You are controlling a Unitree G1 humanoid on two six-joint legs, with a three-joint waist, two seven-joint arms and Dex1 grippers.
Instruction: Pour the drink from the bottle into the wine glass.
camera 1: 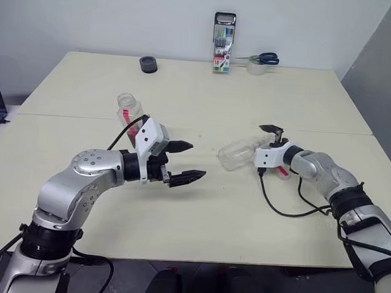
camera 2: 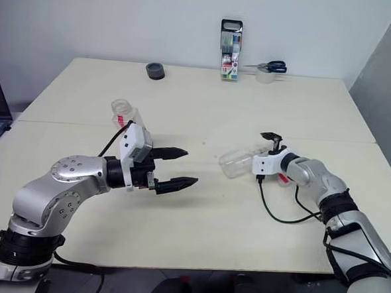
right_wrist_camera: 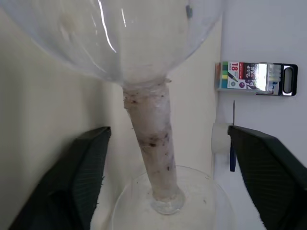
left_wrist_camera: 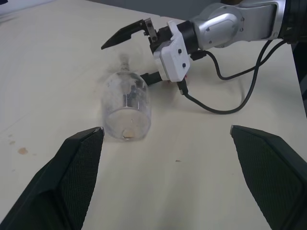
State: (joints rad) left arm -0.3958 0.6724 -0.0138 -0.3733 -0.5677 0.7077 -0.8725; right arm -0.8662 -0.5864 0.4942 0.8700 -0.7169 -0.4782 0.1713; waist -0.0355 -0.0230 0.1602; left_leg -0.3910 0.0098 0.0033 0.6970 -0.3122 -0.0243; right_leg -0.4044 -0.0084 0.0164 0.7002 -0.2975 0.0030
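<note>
Working surface: pale table [camera 1: 205, 94].

Left gripper [camera 1: 196, 161] spread wide and empty, with the bottle [camera 1: 128, 109] upright just behind it and toward its outer side. Best left parked there.

Wine glass [camera 1: 236, 154] lying on its side, bowl ahead of the right gripper [right_wrist_camera: 168, 129]. Jaws wide, one on each side of the stem [right_wrist_camera: 151, 143], not yet touching.

Centre on the stem, close gently near the bowl, then tip upright slowly onto the foot. Likely to slip or roll if rushed.
</note>
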